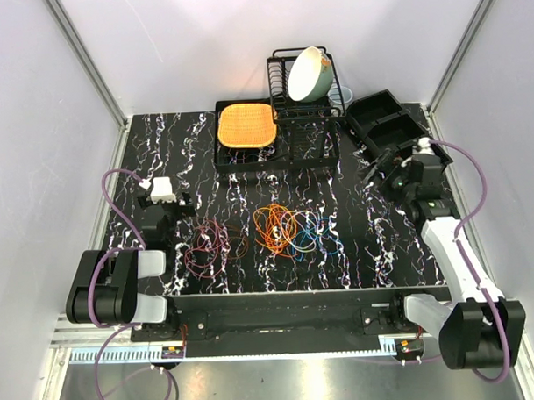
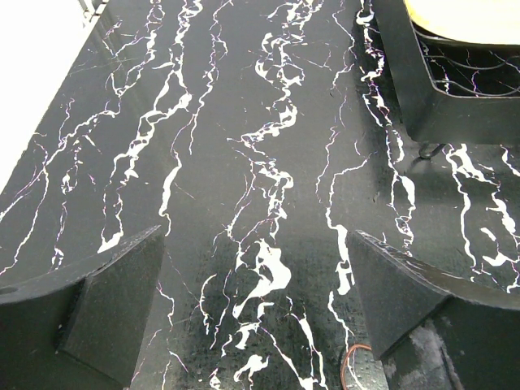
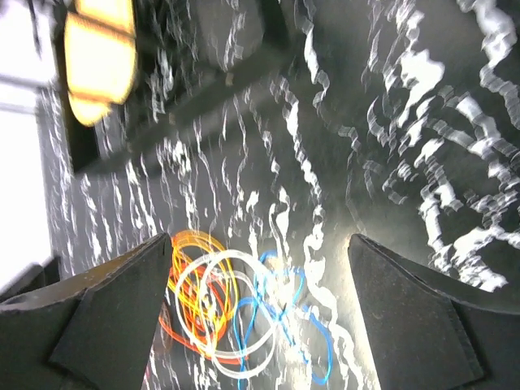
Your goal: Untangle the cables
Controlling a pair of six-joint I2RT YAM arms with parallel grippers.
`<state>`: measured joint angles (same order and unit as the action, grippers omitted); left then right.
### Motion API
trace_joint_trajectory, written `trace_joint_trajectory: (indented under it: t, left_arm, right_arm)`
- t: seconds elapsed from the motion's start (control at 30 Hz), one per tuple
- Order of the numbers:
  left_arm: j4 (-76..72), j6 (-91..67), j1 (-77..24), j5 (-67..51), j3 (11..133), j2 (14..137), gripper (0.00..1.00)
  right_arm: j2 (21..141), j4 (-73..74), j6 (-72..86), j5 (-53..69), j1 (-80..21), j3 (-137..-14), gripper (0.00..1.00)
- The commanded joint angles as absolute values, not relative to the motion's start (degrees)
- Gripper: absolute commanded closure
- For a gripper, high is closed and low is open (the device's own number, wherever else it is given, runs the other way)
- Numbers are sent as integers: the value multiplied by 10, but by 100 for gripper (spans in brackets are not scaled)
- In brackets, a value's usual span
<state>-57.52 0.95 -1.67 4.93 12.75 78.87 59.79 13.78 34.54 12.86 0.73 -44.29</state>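
A maroon-purple cable bundle (image 1: 214, 244) lies loose on the black marbled table (image 1: 356, 249), left of centre. A tangle of orange, red, blue and white cable loops (image 1: 290, 230) lies at the centre. My left gripper (image 1: 168, 206) is open and empty, low over the table just left of the maroon loops. One maroon loop (image 2: 351, 370) shows by its right finger (image 2: 398, 292). My right gripper (image 1: 377, 171) is open and empty, raised at the right and apart from the tangle. In the blurred right wrist view the orange loops (image 3: 195, 284) and blue loops (image 3: 301, 325) show between its fingers (image 3: 106, 317).
A black tray holding an orange mat (image 1: 245, 126) sits at the back centre, and its corner shows in the left wrist view (image 2: 455, 114). A wire dish rack with a pale bowl (image 1: 308, 76) stands beside it. A black bin (image 1: 385, 117) is at the back right, close to my right gripper.
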Motion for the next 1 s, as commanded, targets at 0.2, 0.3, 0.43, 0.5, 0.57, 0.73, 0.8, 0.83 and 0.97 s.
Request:
trace_joint_trajectory:
  t: [0.2,0.3,0.43,0.5,0.57,0.73,0.8,0.83,0.97]
  left_arm:
    - [-207,-99,-31,83,307,574,1]
    - [17,-228,-39,147,401,550,1]
    - [258,-535,-18,294,429,585,1]
    - [222,-434,-11,194,445,607,1]
    - [238,-430,-11,141,467,626,1]
    - [237,-398,-30,73,457,589,1]
    - [230,-367,-72,38,460,583,1]
    - [230,-357,-98,41,464,582,1]
    - [236,-349,-268,95,485,601,1]
  right_arm:
    - [632,239,340,91,-105,-495,5]
    - [621,246,335,76,-105,-491,5]
    - [612,248,325,67,-105,-488,4]
    - [617,252,322,81,-105,-486,5]
    - [623,260,324,101,-105,-483,5]
    - [622,262,337,106,-112,-448,6]
    - [627,258,343,106,-119,-435,6]
    - [634,258,348,106,-126,-432,6]
    - [644,258,359,110,-149,-417,7]
